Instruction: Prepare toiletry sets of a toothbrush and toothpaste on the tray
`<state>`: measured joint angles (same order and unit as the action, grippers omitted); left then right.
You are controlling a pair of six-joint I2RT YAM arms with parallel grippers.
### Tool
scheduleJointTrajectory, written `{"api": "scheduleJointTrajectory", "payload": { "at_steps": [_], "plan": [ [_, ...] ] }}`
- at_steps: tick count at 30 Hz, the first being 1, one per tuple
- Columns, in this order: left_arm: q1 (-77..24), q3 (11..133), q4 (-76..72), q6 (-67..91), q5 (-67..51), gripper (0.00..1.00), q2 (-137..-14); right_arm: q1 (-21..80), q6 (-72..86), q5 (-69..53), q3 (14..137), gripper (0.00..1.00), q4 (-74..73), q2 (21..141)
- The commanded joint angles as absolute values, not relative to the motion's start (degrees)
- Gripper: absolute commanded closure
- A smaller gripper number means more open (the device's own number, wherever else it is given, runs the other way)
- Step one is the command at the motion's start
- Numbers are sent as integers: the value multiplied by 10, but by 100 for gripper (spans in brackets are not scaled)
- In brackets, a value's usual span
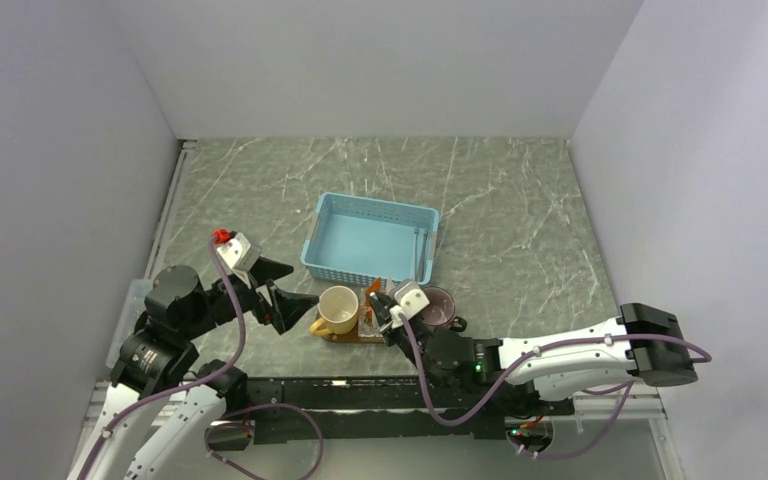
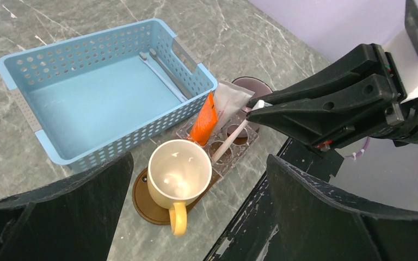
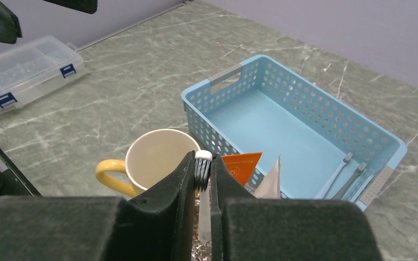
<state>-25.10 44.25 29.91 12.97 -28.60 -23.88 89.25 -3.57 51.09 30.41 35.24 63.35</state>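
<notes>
1. Toothbrush, thin and white [image 2: 229,142]: clamped near its upper end between the closed fingers of the right gripper [image 3: 202,166]. It is tilted, with its lower end down at a clear plastic holder with round wells [image 2: 239,147].
2. Orange flat tube [image 2: 204,119]: stands on end in that holder, leaning toward the basket wall. A white flat tube [image 2: 229,100] stands just beside it.
3. Brown wooden tray [image 2: 141,204]: carries the holder and a cream mug with a yellow handle [image 2: 177,176], side by side.
4. Blue perforated plastic basket [image 1: 370,240]: its long wall lies just beside the tray. 2 more pale brushes [image 3: 344,173] lie inside, along 1 short wall.
5. Left gripper [image 1: 282,284]: jaws wide apart, holding nothing, above the table near the mug's left side.
6. Dark round cup [image 1: 438,305]: sits next to the right gripper, on the side away from the cream mug.
7. Clear lidded box with blue latches [image 3: 22,70]: sits on the table, well apart from the tray.
</notes>
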Motion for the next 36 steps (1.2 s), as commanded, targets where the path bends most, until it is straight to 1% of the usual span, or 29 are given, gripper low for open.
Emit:
{"api": "scheduleJointTrajectory", "payload": {
  "at_steps": [1, 13, 26, 36],
  "plan": [
    [-252, 441, 289, 131, -285, 1, -246, 885, -1, 528, 306, 100, 377, 644],
    [-252, 441, 289, 131, -286, 1, -248, 868, 45, 529, 296, 100, 397, 662],
    [-252, 441, 289, 130, -289, 1, -248, 866, 42, 533, 274, 100, 447, 679],
    [-252, 441, 288, 130, -292, 0, -249, 866, 35, 529, 289, 99, 423, 682]
  ]
}}
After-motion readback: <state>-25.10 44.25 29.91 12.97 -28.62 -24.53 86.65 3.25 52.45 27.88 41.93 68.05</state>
